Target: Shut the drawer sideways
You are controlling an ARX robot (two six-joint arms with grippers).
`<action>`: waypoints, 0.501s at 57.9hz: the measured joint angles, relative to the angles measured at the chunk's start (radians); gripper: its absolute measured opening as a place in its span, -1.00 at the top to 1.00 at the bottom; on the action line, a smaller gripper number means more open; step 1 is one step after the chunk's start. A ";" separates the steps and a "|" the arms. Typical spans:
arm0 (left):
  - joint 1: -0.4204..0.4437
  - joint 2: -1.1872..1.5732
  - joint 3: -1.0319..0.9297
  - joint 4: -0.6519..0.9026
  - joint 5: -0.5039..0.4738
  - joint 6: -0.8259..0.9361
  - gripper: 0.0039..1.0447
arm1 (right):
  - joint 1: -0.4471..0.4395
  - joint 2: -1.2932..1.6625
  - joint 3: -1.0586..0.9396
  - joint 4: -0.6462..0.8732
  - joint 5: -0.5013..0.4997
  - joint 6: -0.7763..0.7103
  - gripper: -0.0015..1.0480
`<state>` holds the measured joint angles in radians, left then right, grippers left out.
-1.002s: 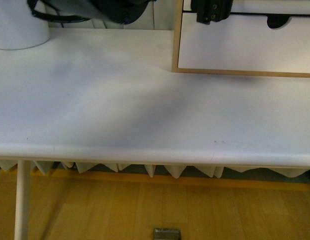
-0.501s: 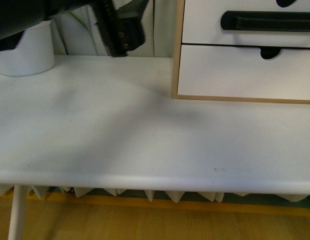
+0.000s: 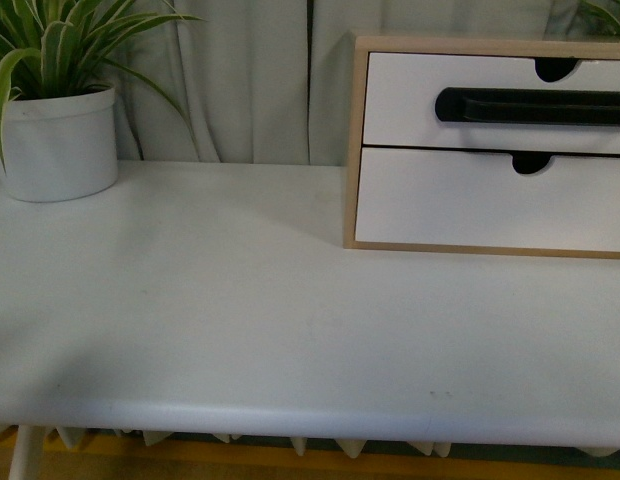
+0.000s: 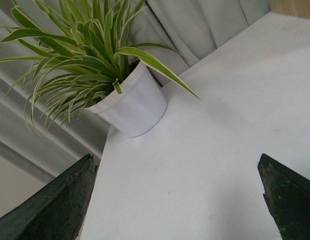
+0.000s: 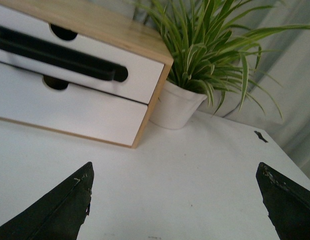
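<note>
Looking at the drawer [image 3: 400, 100] first: it's the upper of two in a small light-wood unit [image 3: 355, 140] standing at the back right of the worktop [image 3: 240, 330]. Its white front carries a long black bar handle [image 3: 535, 106] and has a semicircular notch [image 3: 556, 68] in the top edge. From the front view we read its face as approx. flush with the plain lower drawer [image 3: 460, 200] under it, w/ only a thin dark gap between the two. The right wrist view gives the same read (both fronts line up at the frame's corner).

The right tool [image 5: 175, 170] hangs above bare worktop in front of the unit, well apart from it. Its two dark fingers [image 5: 60, 210] are spread wide w/ nothing between them. In that view the drawer [image 5: 137, 82] and handle [image 5: 60, 56] run off to one side. A white pot [image 5: 177, 107] w/ a striped leafy plant stands just beside the unit's wood side; we can't tell if they touch.

The left tool [image 4: 175, 160] is likewise spread wide and empty over the worktop. It faces a second white plant pot [image 4: 132, 107], which sits at the back left corner [image 3: 55, 145], well apart from the unit. Pale curtains [image 3: 250, 90] hang behind everything.
</note>
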<state>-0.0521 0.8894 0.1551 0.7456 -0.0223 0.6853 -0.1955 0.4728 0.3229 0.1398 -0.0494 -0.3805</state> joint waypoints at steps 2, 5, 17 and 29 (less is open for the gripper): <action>0.001 -0.011 0.000 -0.001 0.004 -0.018 -0.88 | 0.000 -0.011 0.000 0.000 0.000 0.009 -0.82; 0.001 -0.016 0.000 -0.001 0.006 -0.034 -0.88 | 0.000 -0.018 0.000 0.000 0.001 0.019 -0.82; 0.021 -0.029 0.000 -0.033 0.025 -0.135 -0.77 | -0.010 -0.026 -0.016 0.004 -0.113 0.152 -0.60; 0.050 -0.159 -0.056 -0.119 0.021 -0.604 0.05 | 0.057 -0.114 -0.131 0.018 -0.082 0.346 0.21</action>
<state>-0.0021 0.7303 0.0994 0.6266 -0.0013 0.0811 -0.1383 0.3588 0.1917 0.1581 -0.1310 -0.0345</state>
